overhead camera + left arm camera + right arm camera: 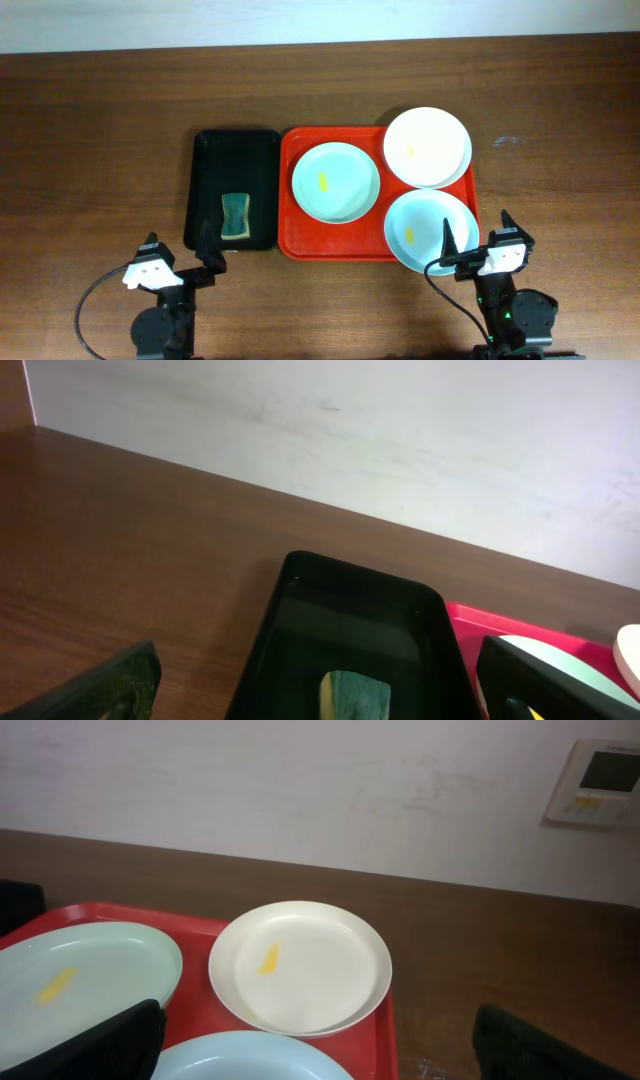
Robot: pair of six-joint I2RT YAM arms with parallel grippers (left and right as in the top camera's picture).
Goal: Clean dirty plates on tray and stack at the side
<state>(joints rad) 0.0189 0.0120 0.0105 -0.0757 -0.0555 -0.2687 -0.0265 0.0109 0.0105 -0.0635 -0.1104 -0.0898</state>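
While the left end effector and right end effector gape wide and empty at six o'clock, three plates rest on the tray.

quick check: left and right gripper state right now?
Left gripper: jaws open, holding nothing.
Right gripper: jaws open, holding nothing.

Honestly, nothing readable anywhere in these shots. The closest thing is the beige wall panel up in the corner of the right wrist view. It has a dark little screen with a yellowish strip under it, but whatever's printed there is too small and blurry to make out.
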